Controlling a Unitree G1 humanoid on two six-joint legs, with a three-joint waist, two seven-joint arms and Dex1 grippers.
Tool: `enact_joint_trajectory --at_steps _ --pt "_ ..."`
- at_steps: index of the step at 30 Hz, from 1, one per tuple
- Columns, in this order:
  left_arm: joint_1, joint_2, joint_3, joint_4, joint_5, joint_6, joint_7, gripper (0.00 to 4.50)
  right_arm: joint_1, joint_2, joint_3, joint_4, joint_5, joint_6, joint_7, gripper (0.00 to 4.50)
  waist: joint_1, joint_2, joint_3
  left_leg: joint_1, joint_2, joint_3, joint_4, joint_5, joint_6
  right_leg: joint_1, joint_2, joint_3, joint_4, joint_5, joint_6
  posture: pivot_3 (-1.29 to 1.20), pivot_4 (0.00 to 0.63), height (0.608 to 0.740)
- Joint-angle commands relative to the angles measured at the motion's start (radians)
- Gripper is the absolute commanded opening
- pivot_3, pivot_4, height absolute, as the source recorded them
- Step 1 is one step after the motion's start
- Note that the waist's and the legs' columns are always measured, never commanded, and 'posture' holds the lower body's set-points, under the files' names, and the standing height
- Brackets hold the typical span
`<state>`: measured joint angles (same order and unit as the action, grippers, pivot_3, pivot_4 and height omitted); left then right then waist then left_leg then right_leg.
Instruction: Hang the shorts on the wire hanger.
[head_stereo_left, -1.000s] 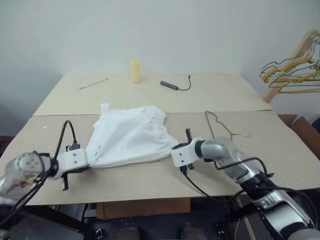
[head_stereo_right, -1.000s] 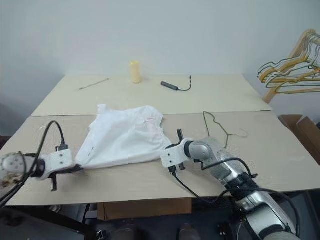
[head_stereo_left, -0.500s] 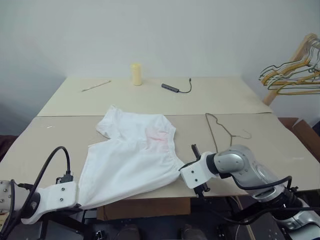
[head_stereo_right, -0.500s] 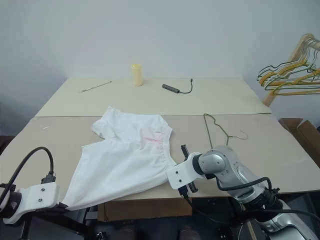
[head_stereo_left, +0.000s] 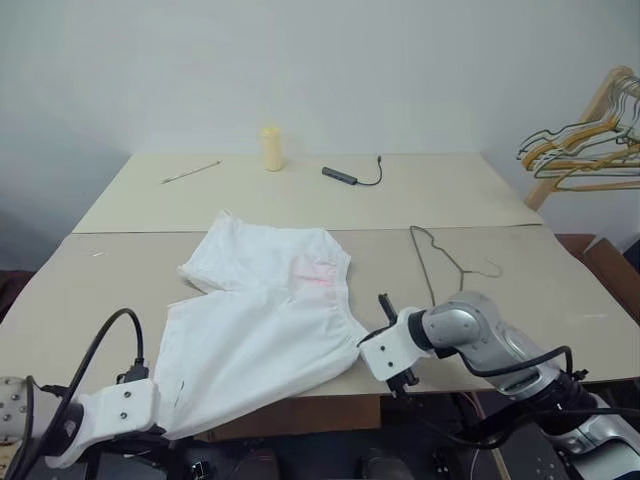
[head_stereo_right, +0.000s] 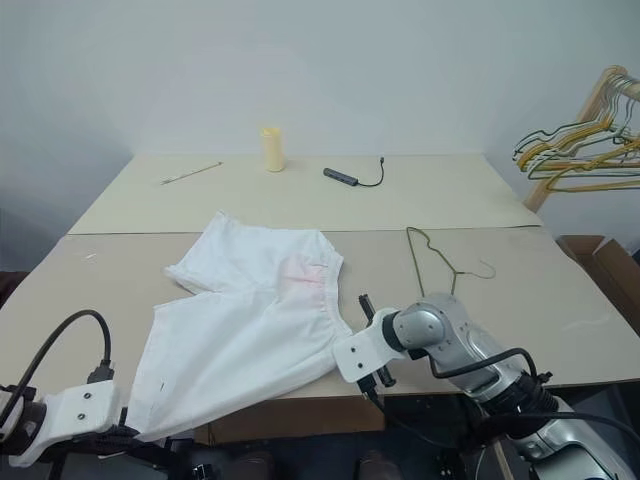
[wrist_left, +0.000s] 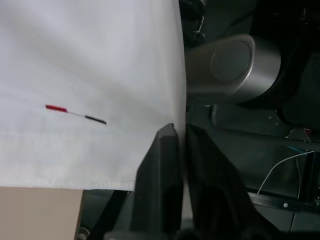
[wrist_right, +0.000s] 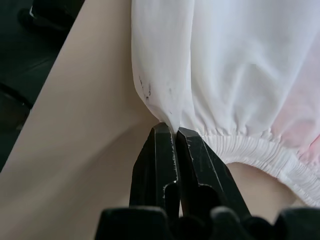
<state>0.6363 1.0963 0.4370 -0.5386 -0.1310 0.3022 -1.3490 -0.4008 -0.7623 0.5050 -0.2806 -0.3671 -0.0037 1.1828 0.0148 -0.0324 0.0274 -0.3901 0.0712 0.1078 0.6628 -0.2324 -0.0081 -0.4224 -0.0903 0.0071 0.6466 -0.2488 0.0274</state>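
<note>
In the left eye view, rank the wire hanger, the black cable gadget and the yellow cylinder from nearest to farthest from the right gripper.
From the right gripper, pinching the shorts at the table's near edge:
1. Wire hanger, just beyond it, slightly to its right.
2. Black cable gadget, on the far board, about straight ahead.
3. Yellow cylinder, at the far edge, further left.

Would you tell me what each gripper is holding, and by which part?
Both hold the shorts: the left gripper pinches a hem edge, the right gripper pinches the fabric beside the gathered waistband.
</note>
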Motion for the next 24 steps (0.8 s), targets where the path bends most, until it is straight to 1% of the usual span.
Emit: enact_joint_trajectory --at_steps 1,4,6,8,10,11,13,17,18,19,20,22,24 --pt "-0.047 0.015 0.011 0.024 -0.022 -0.053 -0.02 1.63 0.002 -0.026 -0.052 -0.029 0.059 -0.023 0.019 1.18 0.0 0.0 0.0 0.0 0.0 0.0 0.0 0.0 0.0 0.0 0.0 0.0 0.0 0.0 0.0 0.08 0.0 0.74" --pt "-0.068 0.028 0.064 0.026 -0.07 -0.057 -0.075 2.55 0.02 -0.044 -0.108 -0.062 0.15 0.013 0.039 2.15 -0.003 -0.001 0.001 0.0 0.0 0.0 0.0 0.0 0.0 0.0 0.0 0.0 0.0 0.0 0.0 0.07 0.0 0.74" --pt "-0.087 0.031 0.101 0.032 -0.106 -0.055 -0.106 3.19 0.038 -0.058 -0.157 -0.09 0.237 0.047 0.06 2.83 -0.003 -0.001 0.001 -0.001 0.0 0.0 0.0 0.0 0.0 0.0 0.0 0.0 0.0 0.0 0.0 0.07 0.0 0.74" --pt "-0.129 0.028 0.142 0.045 -0.159 -0.048 -0.128 3.78 0.049 -0.064 -0.224 -0.105 0.318 0.117 0.058 3.48 -0.003 -0.001 0.001 0.0 0.0 0.0 0.0 0.0 0.0 0.0 0.0 0.0 0.0 0.0 0.0 0.07 0.0 0.74" --pt "-0.182 0.022 0.16 0.065 -0.193 -0.051 -0.123 4.39 0.049 -0.057 -0.284 -0.102 0.362 0.185 0.028 4.14 -0.003 -0.002 0.002 0.0 0.001 0.0 0.0 0.0 0.0 0.0 0.0 0.0 0.0 0.0 0.0 0.06 0.0 0.74" --pt "-0.237 0.014 0.135 0.082 -0.185 -0.061 -0.079 4.5 0.026 -0.015 -0.325 -0.08 0.372 0.28 -0.04 4.47 -0.003 -0.002 0.002 0.0 0.001 0.0 0.0 0.0 0.0 0.0 0.0 0.0 0.0 0.0 0.0 0.05 0.0 0.74" --pt "-0.357 -0.018 0.062 0.112 -0.154 -0.064 0.035 4.5 -0.026 0.048 -0.385 -0.039 0.393 0.465 -0.14 4.47 -0.003 -0.002 0.002 0.002 0.001 0.0 0.0 0.0 0.0 0.001 0.0 0.0 0.0 0.0 0.0 0.04 0.0 0.74" --pt "-0.545 -0.096 -0.078 0.151 -0.129 -0.094 0.153 4.5 -0.12 0.143 -0.448 0.059 0.399 0.792 -0.306 4.47 -0.005 -0.002 0.001 0.001 0.0 0.0 0.0 0.0 0.0 0.001 0.001 0.001 0.0 0.003 -0.002 0.03 0.0 0.74" --pt "-0.575 -0.112 -0.101 0.157 -0.129 -0.098 0.172 4.5 -0.136 0.16 -0.456 0.076 0.4 0.842 -0.339 4.47 -0.005 -0.003 0.001 -0.002 0.0 0.001 0.0 0.0 0.0 0.002 0.001 0.001 0.001 0.005 -0.005 0.03 0.0 0.74" --pt "-0.614 -0.143 -0.13 0.164 -0.127 -0.11 0.2 4.5 -0.152 0.194 -0.475 0.113 0.392 0.893 -0.401 4.47 -0.006 -0.003 0.001 -0.004 0.0 0.001 0.0 0.004 0.007 0.001 0.001 0.001 0.0 0.01 -0.004 0.01 0.0 0.74" --pt "-0.648 -0.169 -0.157 0.173 -0.124 -0.126 0.223 4.5 -0.162 0.224 -0.489 0.151 0.381 0.926 -0.459 4.47 -0.006 -0.003 0.0 -0.006 0.0 0.001 0.0 0.005 0.008 0.0 0.002 0.001 0.0 0.011 -0.001 0.0 0.0 0.74" --pt "-0.712 -0.205 -0.213 0.192 -0.119 -0.129 0.25 4.5 -0.174 0.291 -0.516 0.24 0.355 0.979 -0.584 4.47 -0.008 -0.004 0.0 -0.008 0.0 0.001 0.0 0.005 0.008 -0.001 0.002 0.001 0.0 0.011 0.0 0.0 0.0 0.74" --pt "-0.761 -0.225 -0.253 0.21 -0.12 -0.124 0.261 4.5 -0.181 0.352 -0.548 0.303 0.357 1.002 -0.67 4.47 -0.013 -0.004 0.0 -0.01 0.0 0.0 0.0 0.005 0.008 -0.002 0.003 0.002 0.0 0.012 0.0 -0.01 0.0 0.74"
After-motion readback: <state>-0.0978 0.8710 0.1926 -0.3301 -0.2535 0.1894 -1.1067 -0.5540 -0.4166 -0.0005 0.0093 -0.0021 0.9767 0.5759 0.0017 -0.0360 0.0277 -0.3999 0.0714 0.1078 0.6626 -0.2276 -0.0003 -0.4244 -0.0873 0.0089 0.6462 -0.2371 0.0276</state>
